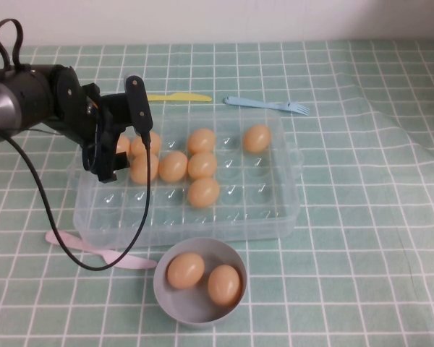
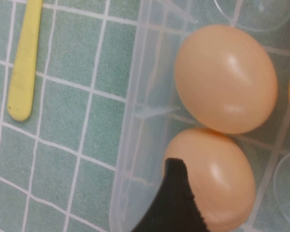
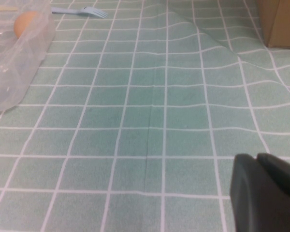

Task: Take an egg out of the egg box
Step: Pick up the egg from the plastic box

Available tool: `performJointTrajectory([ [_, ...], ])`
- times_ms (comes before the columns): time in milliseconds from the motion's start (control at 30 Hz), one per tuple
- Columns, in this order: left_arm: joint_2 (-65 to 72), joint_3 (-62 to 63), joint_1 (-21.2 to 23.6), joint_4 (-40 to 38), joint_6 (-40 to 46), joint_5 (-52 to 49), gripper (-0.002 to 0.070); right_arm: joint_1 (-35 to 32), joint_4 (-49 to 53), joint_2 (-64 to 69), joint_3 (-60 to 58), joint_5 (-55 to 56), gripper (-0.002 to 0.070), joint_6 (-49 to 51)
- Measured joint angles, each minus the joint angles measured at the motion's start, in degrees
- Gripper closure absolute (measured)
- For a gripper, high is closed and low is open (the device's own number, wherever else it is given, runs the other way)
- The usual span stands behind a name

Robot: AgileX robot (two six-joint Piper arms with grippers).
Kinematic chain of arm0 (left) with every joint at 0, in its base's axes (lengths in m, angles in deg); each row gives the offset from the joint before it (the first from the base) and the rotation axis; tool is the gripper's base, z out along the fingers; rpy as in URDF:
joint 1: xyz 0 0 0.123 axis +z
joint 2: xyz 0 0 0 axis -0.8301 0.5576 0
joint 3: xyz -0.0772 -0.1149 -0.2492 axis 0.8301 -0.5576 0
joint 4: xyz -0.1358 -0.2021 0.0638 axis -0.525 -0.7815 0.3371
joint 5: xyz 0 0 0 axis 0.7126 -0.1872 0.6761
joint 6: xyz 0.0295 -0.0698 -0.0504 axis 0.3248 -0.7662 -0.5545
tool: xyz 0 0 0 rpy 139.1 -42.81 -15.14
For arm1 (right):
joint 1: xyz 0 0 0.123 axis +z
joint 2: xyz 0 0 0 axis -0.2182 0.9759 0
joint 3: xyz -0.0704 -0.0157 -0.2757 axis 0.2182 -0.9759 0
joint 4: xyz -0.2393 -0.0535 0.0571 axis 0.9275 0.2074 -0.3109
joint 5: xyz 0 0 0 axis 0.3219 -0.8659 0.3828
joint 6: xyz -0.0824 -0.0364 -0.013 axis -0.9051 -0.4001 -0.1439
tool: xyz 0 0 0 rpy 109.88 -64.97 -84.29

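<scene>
The clear egg box [image 1: 293, 206] lies mid-table and holds several tan eggs. My left gripper [image 1: 123, 148] hangs over the box's far left corner. It is open, with one finger on each side of the corner egg [image 1: 123, 144]. In the left wrist view one black finger [image 2: 176, 203] lies against that egg [image 2: 222, 179], a second egg [image 2: 227, 77] sits beside it, and the box wall [image 2: 130, 145] runs past. My right gripper [image 3: 257, 159] is out of the high view. It is shut and empty, low over bare tablecloth to the right of the box [image 3: 14, 63].
A grey-blue bowl [image 1: 161, 289] with two eggs stands in front of the box. A pink knife [image 1: 79, 246] lies at the box's front left. A yellow knife [image 1: 177, 97] and a blue fork [image 1: 267, 105] lie behind it. A brown box [image 3: 280, 21] stands at the far right.
</scene>
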Motion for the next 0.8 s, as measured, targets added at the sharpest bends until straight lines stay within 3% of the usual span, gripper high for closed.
performJointTrajectory([
  [800, 0.90, 0.10, 0.00, 2.39, -13.03, -0.48, 0.0165, 0.00, 0.00, 0.00, 0.00, 0.00, 0.0694, 0.00],
])
